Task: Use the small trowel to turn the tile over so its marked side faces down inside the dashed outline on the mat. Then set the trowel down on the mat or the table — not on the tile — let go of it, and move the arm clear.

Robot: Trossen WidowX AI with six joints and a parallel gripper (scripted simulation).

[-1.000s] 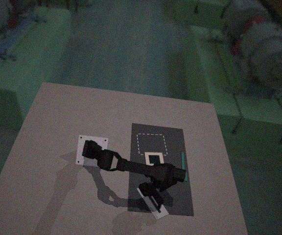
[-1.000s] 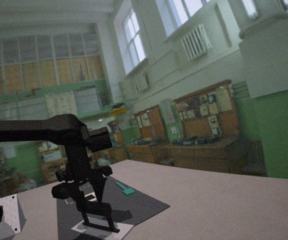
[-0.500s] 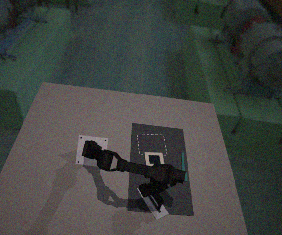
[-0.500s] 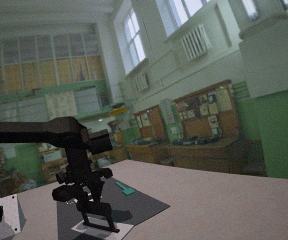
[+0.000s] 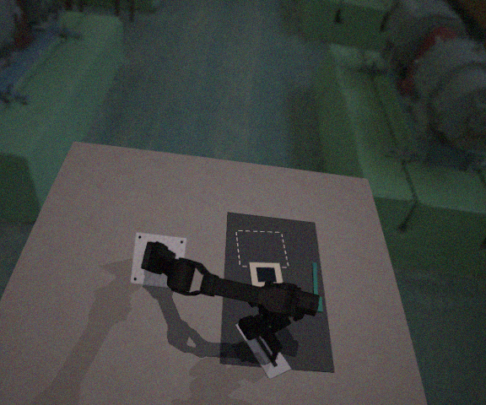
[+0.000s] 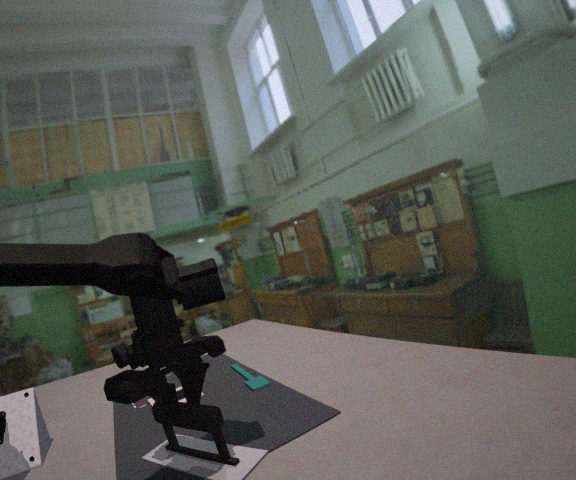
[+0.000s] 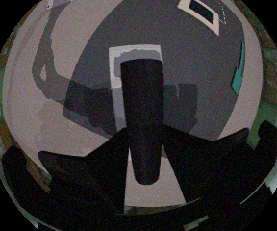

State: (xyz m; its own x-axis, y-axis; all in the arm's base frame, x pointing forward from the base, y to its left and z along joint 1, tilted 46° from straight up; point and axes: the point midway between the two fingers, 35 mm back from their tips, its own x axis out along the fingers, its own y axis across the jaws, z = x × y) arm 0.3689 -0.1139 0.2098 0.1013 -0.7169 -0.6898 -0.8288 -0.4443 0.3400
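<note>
The tile [image 5: 266, 273] [image 6: 182, 394] [image 7: 202, 12] is cream with a dark square on its upper face. It lies on the dark mat [image 5: 299, 235] [image 6: 288, 413] [image 7: 100, 38], mostly outside the dashed outline [image 5: 282, 234], at its near edge. The trowel [image 5: 282, 364] [image 6: 249, 457] [image 7: 114, 72] has a flat white blade and a raised black handle. Its blade lies across the mat's front edge, partly over the table. My gripper [image 5: 272, 333] [image 6: 178, 408] [image 7: 143, 130] is open just above the trowel's handle. The arm hides part of the tile and blade in the top view.
A flat teal T-shaped piece [image 5: 315, 278] [image 6: 256, 382] [image 7: 237, 81] lies near the mat's right edge. The arm's white base plate [image 5: 177, 248] [image 6: 19, 413] stands on the table [image 5: 104, 196] [image 6: 433, 403], left of the mat in the top view.
</note>
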